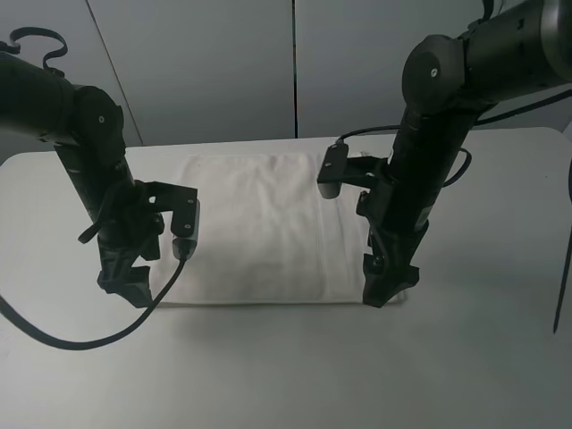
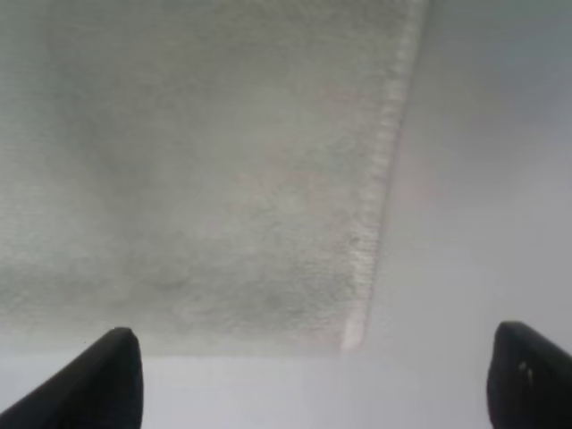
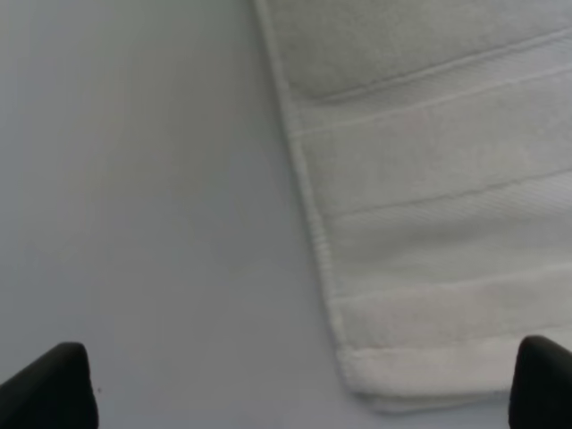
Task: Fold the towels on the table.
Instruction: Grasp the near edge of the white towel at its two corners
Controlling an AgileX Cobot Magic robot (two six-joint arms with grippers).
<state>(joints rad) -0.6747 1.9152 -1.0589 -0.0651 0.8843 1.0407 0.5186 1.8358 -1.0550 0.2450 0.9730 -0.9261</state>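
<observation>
The white towel (image 1: 259, 223) lies flat in the middle of the white table (image 1: 268, 375). My left gripper (image 1: 125, 288) hangs low over the towel's near left corner. In the left wrist view the towel (image 2: 206, 179) shows that corner between the spread fingertips (image 2: 112, 380); the gripper (image 2: 317, 384) is open and empty. My right gripper (image 1: 384, 290) hangs low over the near right corner. In the right wrist view the towel (image 3: 447, 223) shows woven bands along its edge, and the gripper (image 3: 295, 393) is open and empty.
A black cable (image 1: 71, 340) loops over the table at the front left. A thin dark cable hangs at the right edge. Grey wall panels (image 1: 295, 71) rise behind the table's far edge.
</observation>
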